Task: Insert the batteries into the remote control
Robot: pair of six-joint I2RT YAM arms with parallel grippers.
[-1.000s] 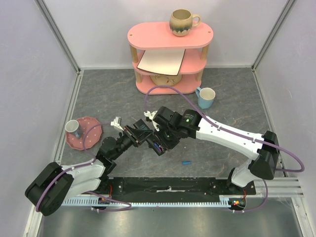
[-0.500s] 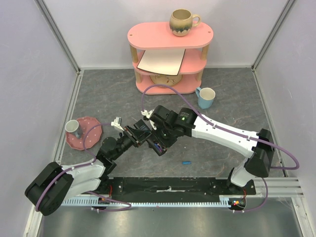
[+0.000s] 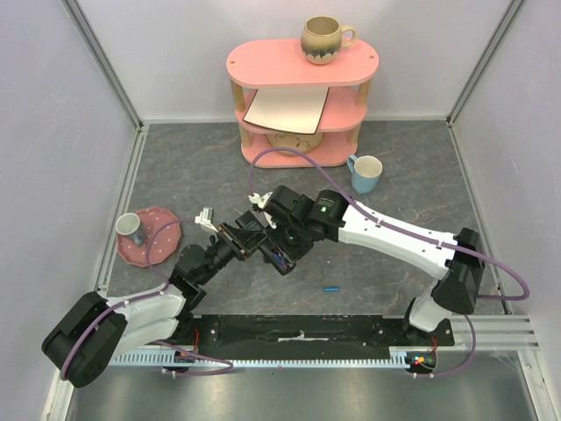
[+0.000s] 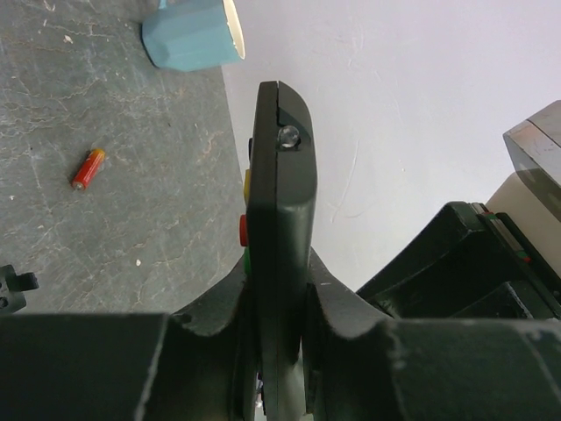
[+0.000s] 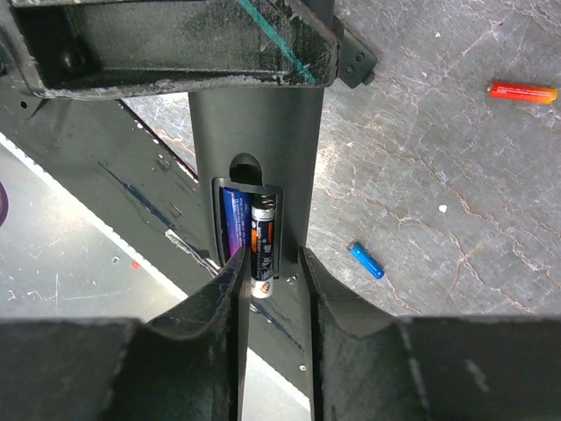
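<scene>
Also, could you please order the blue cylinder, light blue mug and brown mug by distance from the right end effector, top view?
From the right end effector:
1. blue cylinder, lying to its near right.
2. light blue mug, back right.
3. brown mug, atop the pink shelf.

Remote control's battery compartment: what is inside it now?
A purple cell and a black cell lie side by side in the compartment. The fingers of the right gripper cover its near end, so their seating there cannot be seen.
</scene>
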